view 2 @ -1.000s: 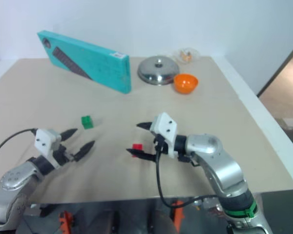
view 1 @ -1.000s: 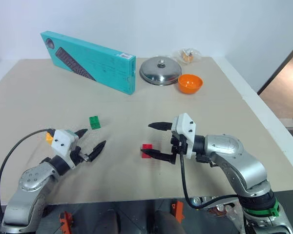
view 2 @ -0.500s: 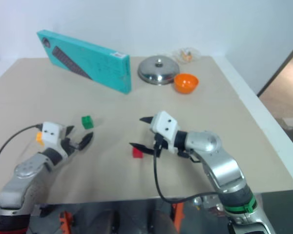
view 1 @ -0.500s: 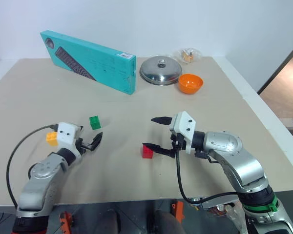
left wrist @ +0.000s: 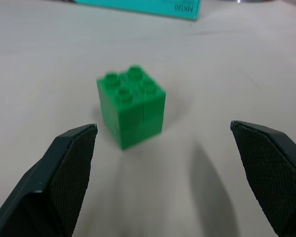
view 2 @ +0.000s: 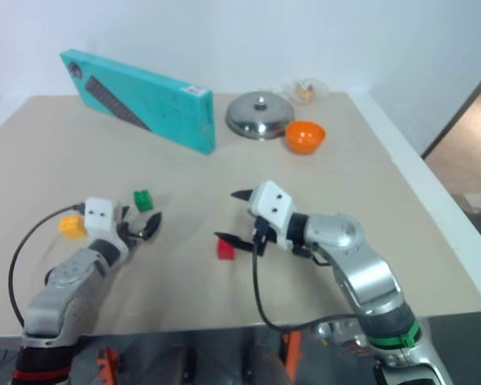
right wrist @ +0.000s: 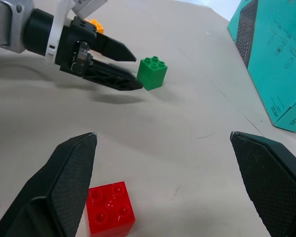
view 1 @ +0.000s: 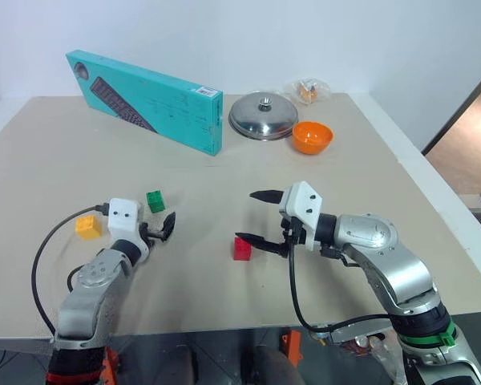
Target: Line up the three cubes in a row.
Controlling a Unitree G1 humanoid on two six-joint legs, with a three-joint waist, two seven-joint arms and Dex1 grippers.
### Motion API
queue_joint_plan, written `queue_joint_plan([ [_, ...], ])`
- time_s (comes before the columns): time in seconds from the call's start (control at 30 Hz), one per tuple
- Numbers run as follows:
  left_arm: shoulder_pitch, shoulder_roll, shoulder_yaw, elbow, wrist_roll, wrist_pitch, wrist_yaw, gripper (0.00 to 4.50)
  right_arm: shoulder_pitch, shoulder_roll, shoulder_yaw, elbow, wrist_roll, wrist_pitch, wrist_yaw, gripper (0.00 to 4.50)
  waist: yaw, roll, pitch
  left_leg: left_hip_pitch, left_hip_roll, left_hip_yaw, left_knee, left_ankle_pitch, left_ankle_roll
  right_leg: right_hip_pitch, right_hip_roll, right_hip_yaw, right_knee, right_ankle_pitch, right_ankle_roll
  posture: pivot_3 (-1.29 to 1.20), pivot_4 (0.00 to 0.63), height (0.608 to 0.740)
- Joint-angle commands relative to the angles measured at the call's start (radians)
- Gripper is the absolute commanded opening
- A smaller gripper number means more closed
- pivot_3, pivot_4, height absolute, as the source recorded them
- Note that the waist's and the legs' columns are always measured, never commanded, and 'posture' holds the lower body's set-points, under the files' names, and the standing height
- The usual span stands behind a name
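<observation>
Left gripper (left wrist: 163, 143) level, spread, green cube (left wrist: 131, 106) just ahead; right gripper (right wrist: 163, 158) spread, tilted down, red cube (right wrist: 111, 208) beside one finger.

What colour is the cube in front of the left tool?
Green, seen best in the left wrist view.

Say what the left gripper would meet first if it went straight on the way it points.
Most likely the green cube: it sits on the table just ahead of the open left gripper, a little off-centre, so one finger might touch first.
</observation>
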Motion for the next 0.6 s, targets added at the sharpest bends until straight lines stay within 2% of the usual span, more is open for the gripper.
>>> queue_joint_plan([
  [0.03,-0.037,-0.023,0.007,0.01,0.026,-0.003,0.046,4.5,-0.025,0.027,-0.059,-0.018,0.067,0.032,-0.016,4.48,0.0,0.0,0.0,0.0,0.0,0.0,0.0,0.0,0.0,0.0,0.0,0.0,0.0,0.0,0.0,0.0,0.15,0.74],
  [0.6,-0.122,-0.089,-0.016,0.151,0.097,-0.089,0.075,4.5,-0.027,0.027,-0.04,0.037,0.015,-0.009,-0.031,4.48,0.0,0.0,0.0,-0.001,-0.003,0.0,0.0,0.0,0.0,0.0,0.0,0.001,0.0,0.0,0.002,0.0,0.15,0.74],
])
